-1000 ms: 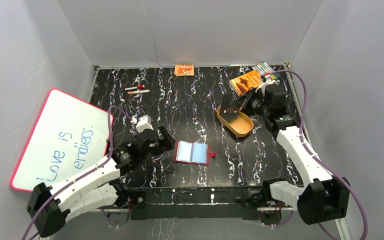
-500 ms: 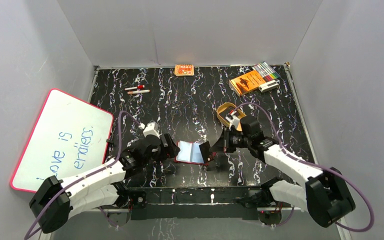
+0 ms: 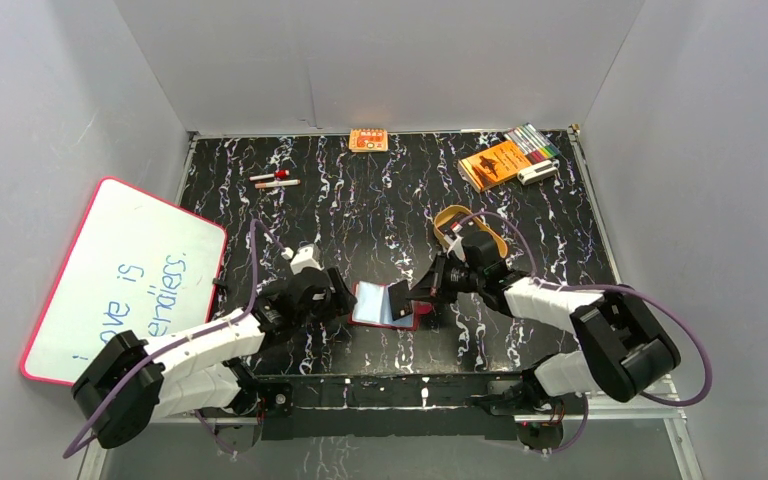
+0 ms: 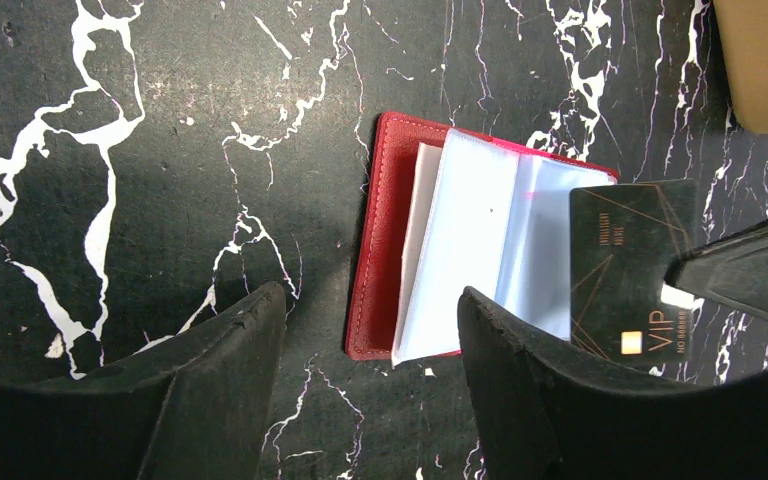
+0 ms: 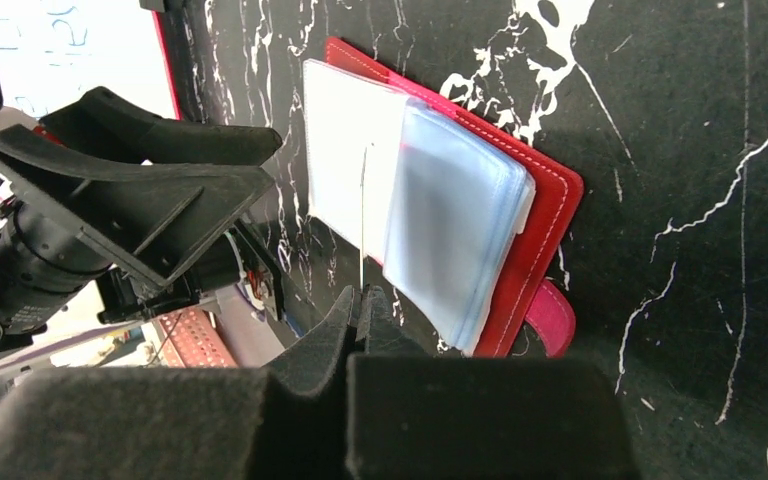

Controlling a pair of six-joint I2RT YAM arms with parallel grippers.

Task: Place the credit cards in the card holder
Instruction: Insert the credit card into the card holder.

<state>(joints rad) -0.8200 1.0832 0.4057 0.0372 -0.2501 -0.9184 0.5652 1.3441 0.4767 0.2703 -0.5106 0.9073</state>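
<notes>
Near centre of the counter (image 3: 360,200), the card holder (image 3: 378,304) lies open with sleeves up. Its long axis runs 9–3, with the red cover edge at 9 and the snap tab (image 5: 550,320) at 3.

The left hand (image 3: 346,300) is at the holder's 9 o'clock edge, fingers apart and straddling the cover edge, not clamped. Its arm lies low, reaching in from 7.

The right hand (image 3: 422,291) comes in from 3, fingers together and clamped on the dark credit card (image 4: 632,270). The card is tilted up, long axis about 12–6, parallel to the fold, with its free edge over the 3 o'clock sleeves. Can't tell if it's inside a sleeve. The forearm points toward 9, elbow folded.

Versus 1 s ago: the right hand was at the tan tray (image 3: 447,222) and has now swung to the holder. The left hand was already by the cover edge and has dropped lower, its fingers narrowing.

Further out, the tray sits just behind the right wrist. The orange booklet (image 3: 492,163) is at 1, the small orange box (image 3: 368,140) at 12 and the whiteboard (image 3: 120,275) at 9.
</notes>
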